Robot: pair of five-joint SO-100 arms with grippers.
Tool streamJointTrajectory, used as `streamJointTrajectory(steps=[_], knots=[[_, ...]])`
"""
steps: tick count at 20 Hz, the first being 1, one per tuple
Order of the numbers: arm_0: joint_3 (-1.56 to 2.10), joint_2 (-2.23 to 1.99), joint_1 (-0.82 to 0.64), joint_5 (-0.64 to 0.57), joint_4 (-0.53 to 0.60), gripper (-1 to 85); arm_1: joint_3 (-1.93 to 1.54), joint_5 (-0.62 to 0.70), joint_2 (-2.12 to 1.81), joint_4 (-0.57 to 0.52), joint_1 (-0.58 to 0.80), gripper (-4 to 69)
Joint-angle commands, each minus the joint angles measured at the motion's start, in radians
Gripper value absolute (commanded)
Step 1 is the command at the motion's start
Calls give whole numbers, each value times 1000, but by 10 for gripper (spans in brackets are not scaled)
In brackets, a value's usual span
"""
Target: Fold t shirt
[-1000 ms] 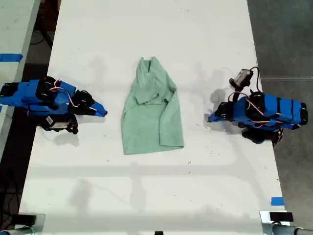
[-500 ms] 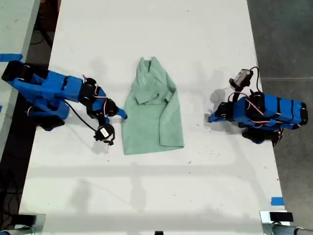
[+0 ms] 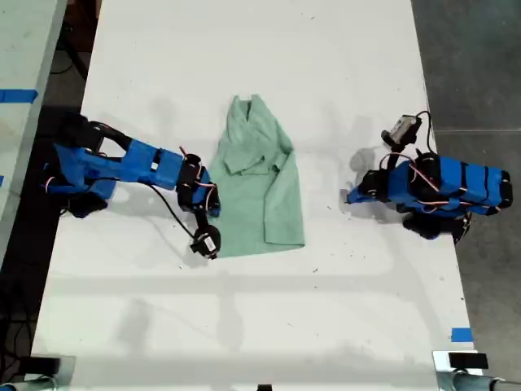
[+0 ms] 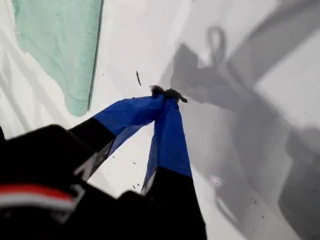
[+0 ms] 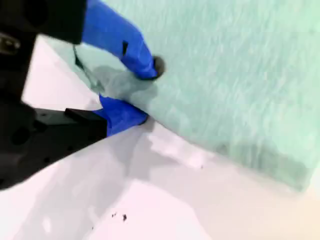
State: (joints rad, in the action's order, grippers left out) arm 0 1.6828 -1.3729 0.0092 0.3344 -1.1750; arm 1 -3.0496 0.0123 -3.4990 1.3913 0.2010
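The t shirt (image 3: 256, 181) lies partly folded in the middle of the white tabletop (image 3: 244, 326). Our second hand (image 5: 142, 95) is at its lower edge on the exterior view's left, jaws apart around the hem but not yet closed on it, we judge. Our first hand (image 4: 167, 95) rests apart on the exterior view's right, jaws together, holding nothing. The step is taking the edge; next we should close, lift and carry it over.

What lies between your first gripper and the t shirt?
Only bare white table, as the exterior view shows: my first gripper rests apart from the t shirt.
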Motion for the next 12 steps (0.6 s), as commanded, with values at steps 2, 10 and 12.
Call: streamJointTrajectory(steps=[2,10,12], knots=[[-41,-46,9,20,-100,-2,-15,0,-9,3,3,-22],[-345,-198,6,-57,-262,-2,-15,0,-9,3,3,-22],[-451,-103,3,-149,-155,-2,-15,0,-9,3,3,-22]])
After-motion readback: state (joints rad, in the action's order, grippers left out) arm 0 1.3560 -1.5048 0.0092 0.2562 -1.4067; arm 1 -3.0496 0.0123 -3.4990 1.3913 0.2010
